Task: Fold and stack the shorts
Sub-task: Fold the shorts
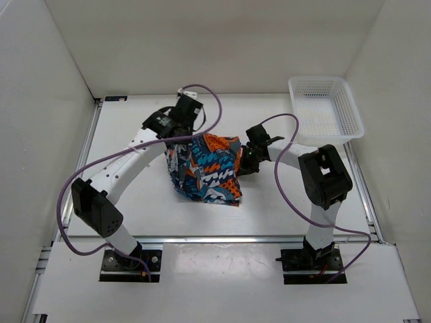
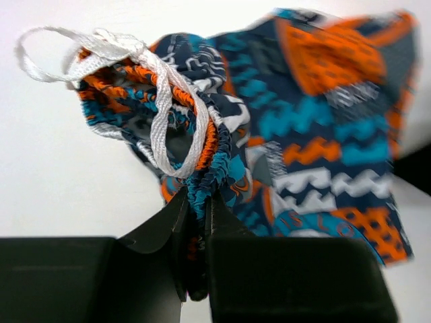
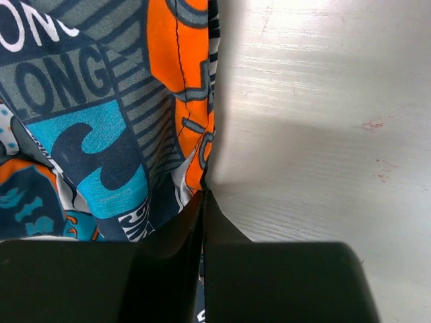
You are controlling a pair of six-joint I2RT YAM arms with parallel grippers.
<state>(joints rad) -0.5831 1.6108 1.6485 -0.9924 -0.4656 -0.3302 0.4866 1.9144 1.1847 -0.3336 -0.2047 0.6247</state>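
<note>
One pair of patchwork-print shorts (image 1: 205, 168) hangs bunched between my two grippers over the middle of the table, its lower part resting on the surface. My left gripper (image 1: 176, 136) is shut on the gathered elastic waistband (image 2: 202, 176), with the white drawstring (image 2: 158, 101) looped above the pinch. My right gripper (image 1: 248, 161) is shut on the right edge of the shorts (image 3: 195, 161), a thin fold caught between the pads. The left wrist view shows the cloth (image 2: 323, 134) spreading away to the right.
A white plastic mesh basket (image 1: 326, 108) stands at the back right corner of the table. White walls enclose the table (image 1: 128, 208) on left, back and right. Purple cables loop over both arms.
</note>
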